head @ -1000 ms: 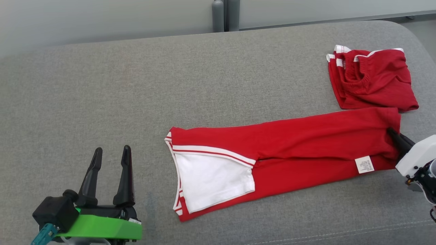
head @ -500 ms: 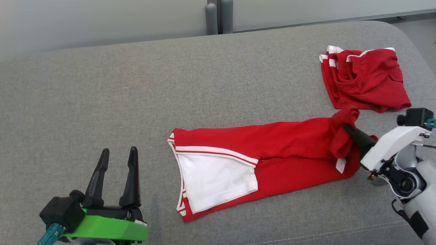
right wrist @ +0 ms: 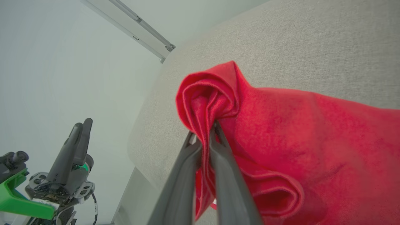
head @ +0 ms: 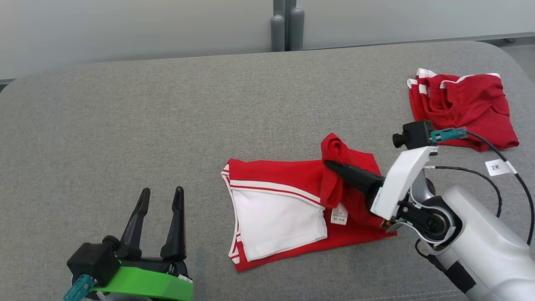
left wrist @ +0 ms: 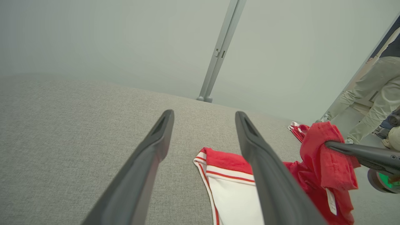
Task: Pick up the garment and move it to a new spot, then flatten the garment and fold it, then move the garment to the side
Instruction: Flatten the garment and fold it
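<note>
The garment point(head: 288, 188) is red with white trim and a white panel, lying on the grey padded surface point(head: 167, 125). My right gripper point(head: 330, 165) is shut on its right end, which is bunched and lifted over the middle, so the red cloth doubles back on itself. In the right wrist view the red fabric point(right wrist: 250, 125) is pinched between the two fingers point(right wrist: 218, 147). My left gripper point(head: 161, 196) stands open at the lower left, well clear of the cloth. The left wrist view shows the garment point(left wrist: 228, 168) beyond its open fingers point(left wrist: 156, 140).
A second red garment point(head: 459, 108), folded, lies at the back right of the surface. A grey post point(head: 286, 25) stands behind the far edge. A person's legs point(left wrist: 372, 90) show at the right of the left wrist view.
My right gripper has carried the garment's right end leftward over the rest, shortening the spread cloth by half. The head camera has shifted too. The left gripper stays open and still.
</note>
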